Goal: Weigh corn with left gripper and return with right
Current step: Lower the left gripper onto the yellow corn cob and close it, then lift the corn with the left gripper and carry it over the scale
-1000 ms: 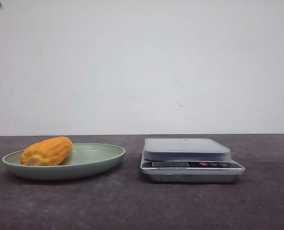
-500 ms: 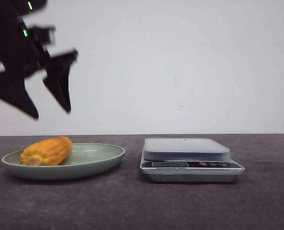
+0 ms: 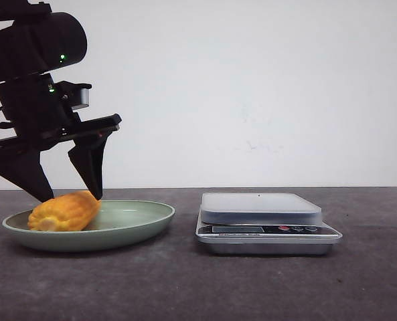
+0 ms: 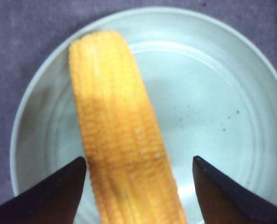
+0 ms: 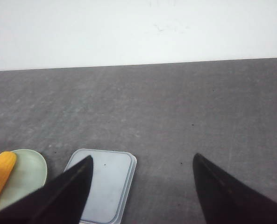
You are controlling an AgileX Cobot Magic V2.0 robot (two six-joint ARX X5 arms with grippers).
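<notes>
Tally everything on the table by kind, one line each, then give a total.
Corn: 1
Green plate: 1
Kitchen scale: 1
Total: 3

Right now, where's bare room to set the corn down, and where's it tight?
Free: the scale platform top, nothing on it; the plate's scale-side half; the tabletop in front of both. The gap between plate and scale is narrow. Crowded: the plate's far-left part, where the open left gripper straddles the corn.
</notes>
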